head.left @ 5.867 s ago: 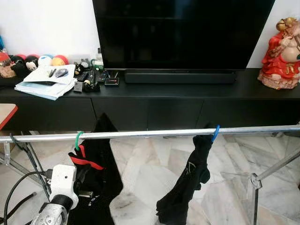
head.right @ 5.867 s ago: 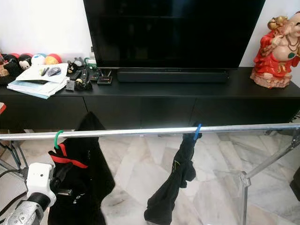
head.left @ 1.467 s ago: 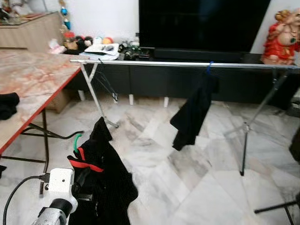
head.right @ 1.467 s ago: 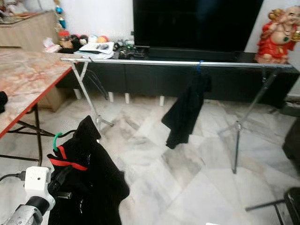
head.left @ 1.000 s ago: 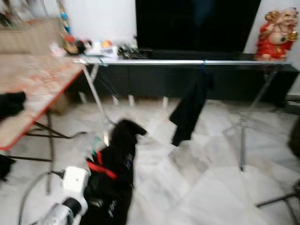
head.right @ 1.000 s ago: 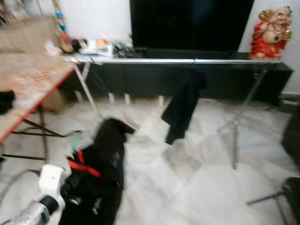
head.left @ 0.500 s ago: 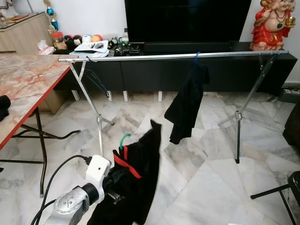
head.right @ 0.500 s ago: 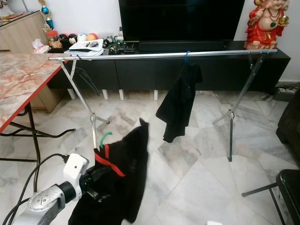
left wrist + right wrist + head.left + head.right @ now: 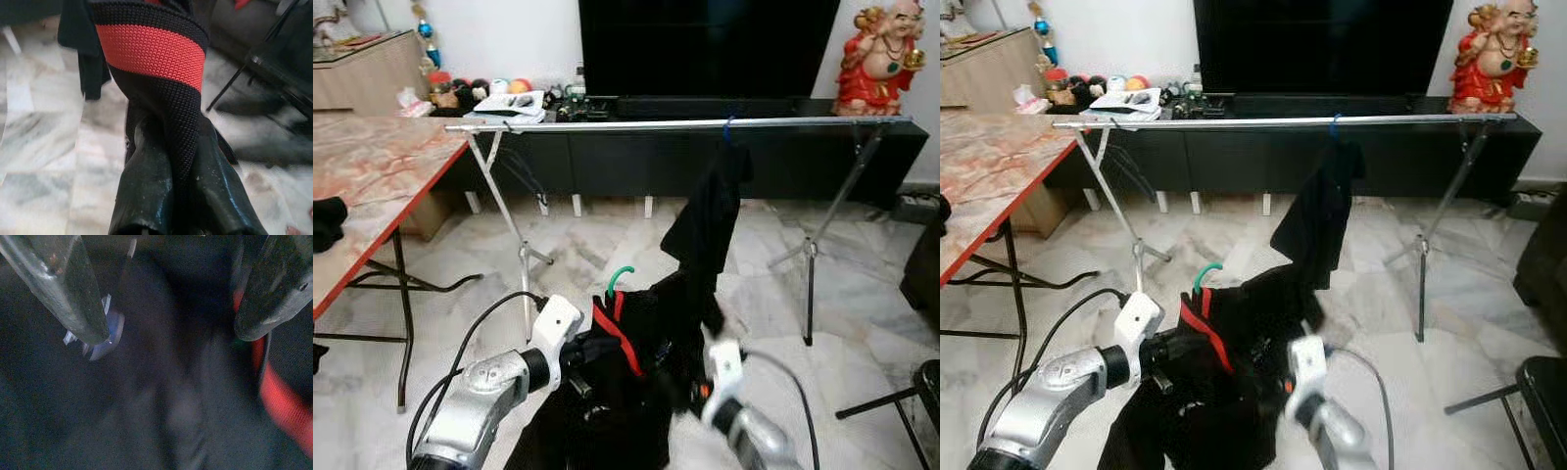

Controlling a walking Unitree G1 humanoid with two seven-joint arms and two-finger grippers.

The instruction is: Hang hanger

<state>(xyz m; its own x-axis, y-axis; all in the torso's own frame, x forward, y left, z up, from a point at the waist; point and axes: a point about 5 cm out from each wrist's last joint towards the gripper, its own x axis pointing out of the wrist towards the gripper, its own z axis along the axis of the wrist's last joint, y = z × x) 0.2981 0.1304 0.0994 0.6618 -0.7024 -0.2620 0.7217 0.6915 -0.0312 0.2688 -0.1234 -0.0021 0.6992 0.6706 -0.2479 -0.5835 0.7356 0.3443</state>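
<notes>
The left gripper (image 9: pixel 582 354) is clamped on the black garment (image 9: pixel 636 382) at its red-striped knit collar, holding it low and well short of the rail (image 9: pixel 675 124), with the green hanger (image 9: pixel 620 278) hook poking up above the collar. The right gripper (image 9: pixel 166 308) has its fingers spread apart, pushed close against the dark cloth near the red band. To do this step well, I judge the right gripper should steady the limp cloth below the collar while the left lifts the hook above the rail (to the left of the black garment already on its blue hanger (image 9: pixel 728 127)) and lowers it on. The rail is a thin, smooth metal tube on splayed legs; the collar is coarse ribbed knit, the hook slim curved plastic.
</notes>
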